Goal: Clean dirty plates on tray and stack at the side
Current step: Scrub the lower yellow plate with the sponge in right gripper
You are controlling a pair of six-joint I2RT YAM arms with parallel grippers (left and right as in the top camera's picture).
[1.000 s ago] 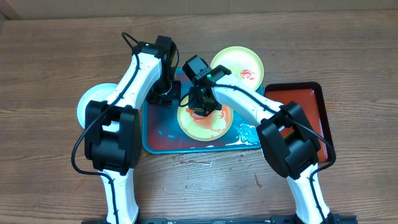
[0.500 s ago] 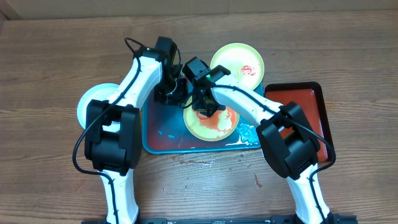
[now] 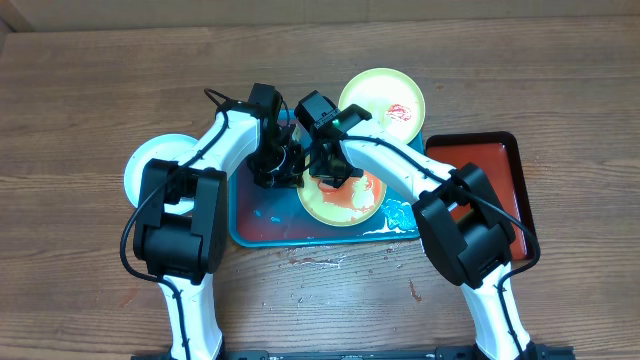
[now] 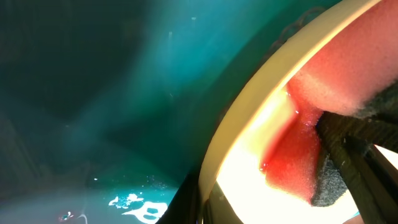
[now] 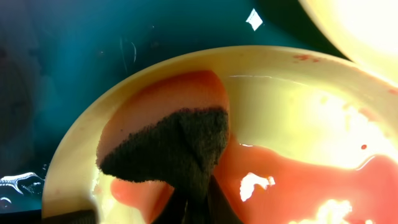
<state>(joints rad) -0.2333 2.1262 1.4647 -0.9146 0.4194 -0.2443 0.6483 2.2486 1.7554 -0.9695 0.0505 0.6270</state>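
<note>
A yellow-green plate (image 3: 345, 202) smeared with red sauce lies on the teal tray (image 3: 258, 222). My left gripper (image 3: 283, 170) is at its left rim, and the left wrist view shows dark fingers (image 4: 202, 205) on both sides of the rim (image 4: 249, 143). My right gripper (image 3: 328, 170) is shut on a pink sponge with a dark scouring side (image 5: 168, 149) and presses it onto the plate (image 5: 292, 112). A second yellow-green plate (image 3: 385, 100) with a red smear sits at the tray's far right corner. A light-blue plate (image 3: 148, 165) lies on the table to the left.
A smaller dark red-and-black tray (image 3: 500, 170) stands to the right of the teal tray. White foam or wet patches lie on the teal tray's floor (image 4: 134, 202) and at its near right corner (image 3: 398, 213). Small sauce spots mark the wooden table in front (image 3: 315, 262).
My left gripper has moved right and nearer, onto the plate's left rim. The plate has slid slightly to the right. The right gripper with the sponge has stayed on the plate.
</note>
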